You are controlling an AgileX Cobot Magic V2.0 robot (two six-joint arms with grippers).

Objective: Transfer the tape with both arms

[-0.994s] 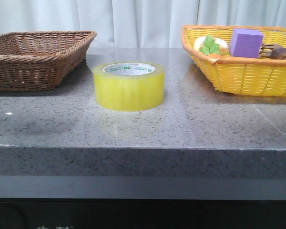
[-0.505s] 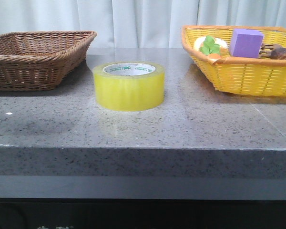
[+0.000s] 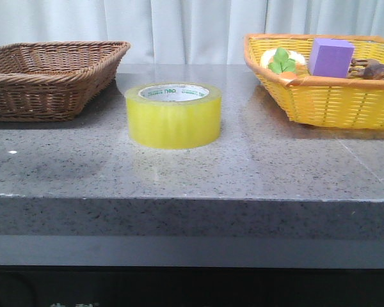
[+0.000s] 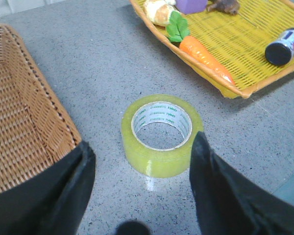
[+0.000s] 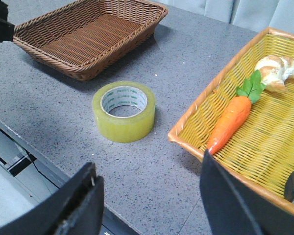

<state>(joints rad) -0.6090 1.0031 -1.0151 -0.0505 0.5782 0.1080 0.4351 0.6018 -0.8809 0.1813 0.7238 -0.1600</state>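
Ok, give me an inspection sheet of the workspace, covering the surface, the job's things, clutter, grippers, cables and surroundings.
Surface: grey speckled stone table, dry.
Job's things: tape standing flat on the table between the two baskets, untouched.
Clutter: brown basket, nothing seen in it; yellow basket holding a purple block, carrot, bread and a can.
Grippers: left gripper open, above the table near the tape; right gripper open, further off.
Cables: a dark lead below the table edge.
Surroundings: white curtain behind.
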